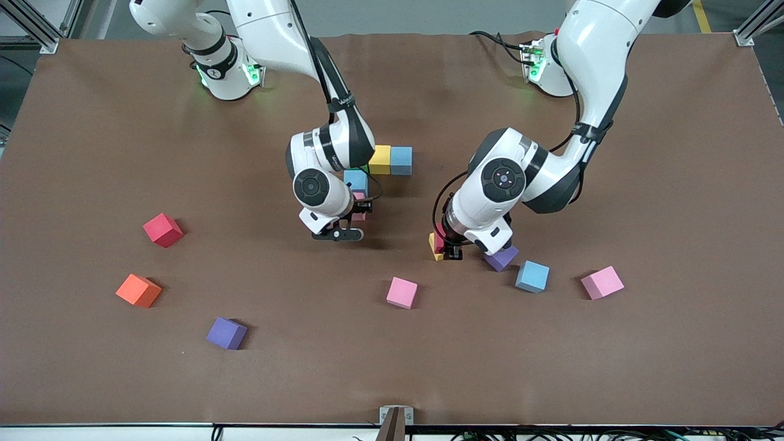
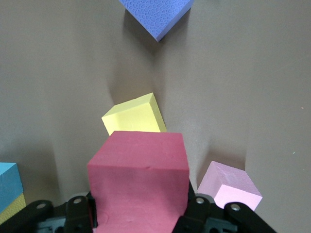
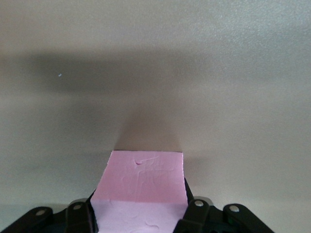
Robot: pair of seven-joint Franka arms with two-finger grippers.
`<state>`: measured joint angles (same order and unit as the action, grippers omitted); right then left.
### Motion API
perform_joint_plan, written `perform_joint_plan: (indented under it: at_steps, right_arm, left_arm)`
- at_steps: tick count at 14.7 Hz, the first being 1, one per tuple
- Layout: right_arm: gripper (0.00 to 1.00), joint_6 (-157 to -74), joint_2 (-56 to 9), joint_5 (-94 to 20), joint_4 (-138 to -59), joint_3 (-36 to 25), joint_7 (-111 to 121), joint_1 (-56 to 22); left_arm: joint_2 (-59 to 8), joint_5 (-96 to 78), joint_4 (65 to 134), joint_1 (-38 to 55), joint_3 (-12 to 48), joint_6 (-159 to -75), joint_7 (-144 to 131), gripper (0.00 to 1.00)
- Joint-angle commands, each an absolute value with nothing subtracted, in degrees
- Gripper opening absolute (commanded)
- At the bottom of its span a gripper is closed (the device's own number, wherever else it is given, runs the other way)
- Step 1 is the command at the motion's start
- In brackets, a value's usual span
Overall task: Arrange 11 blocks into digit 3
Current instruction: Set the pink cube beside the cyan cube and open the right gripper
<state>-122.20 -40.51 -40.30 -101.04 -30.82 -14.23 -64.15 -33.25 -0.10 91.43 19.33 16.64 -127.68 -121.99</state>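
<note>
Going across from nine o'clock, the right gripper (image 1: 360, 208) hangs over mid-table, clamped on a pink cube (image 3: 141, 194), right by the started row: blue cube (image 1: 356, 180), yellow cube (image 1: 380, 158), blue cube (image 1: 402, 160). Toward three o'clock, the left gripper (image 1: 446, 245) grips a red cube (image 2: 138, 184) just above a yellow cube (image 2: 133, 115).

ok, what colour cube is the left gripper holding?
Red cube, clamped in the left gripper; clearest in the left wrist view.
</note>
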Motion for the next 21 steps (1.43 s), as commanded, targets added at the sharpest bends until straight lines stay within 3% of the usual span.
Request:
perform_joint_plan:
  at_steps: [1,2,3,4,11,14,21]
  right_arm:
    - [0.37,-121.9,-40.9,-41.4,-100.2,-29.8,-14.9,-63.2]
    - [0.48,-121.9,-41.1,-41.4,-100.0,-29.8,-14.9,-63.2]
    - [0.83,-121.9,-41.3,-41.2,-99.7,-29.6,-14.8,-63.2]
    - [1.0,-122.0,-41.3,-41.0,-99.5,-29.6,-14.7,-63.5]
    - [1.0,-121.6,-41.0,-35.2,-98.6,-29.7,-14.1,-63.5]
    - [1.0,-116.9,-40.5,-35.0,-96.0,-30.6,-13.6,-63.1]
    - [1.0,-105.1,-39.6,-34.7,-89.0,-41.6,-13.5,-63.1]
  left_arm:
    - [-33.0,-0.4,91.7,19.5,16.5,-128.2,-122.5,0.0]
    - [-33.0,-0.4,91.7,19.6,16.5,-128.2,-122.5,0.0]
    - [-33.0,-0.4,91.7,19.6,16.5,-128.2,-122.4,0.0]
    - [-33.0,-0.4,91.7,19.5,16.5,-128.2,-122.4,0.0]
    - [-33.0,-0.4,91.7,19.6,16.5,-128.2,-122.5,0.0]
    - [-33.0,-0.3,91.7,19.6,16.5,-128.2,-122.5,0.0]
    - [-33.0,0.0,91.7,19.6,16.5,-128.1,-122.5,0.0]
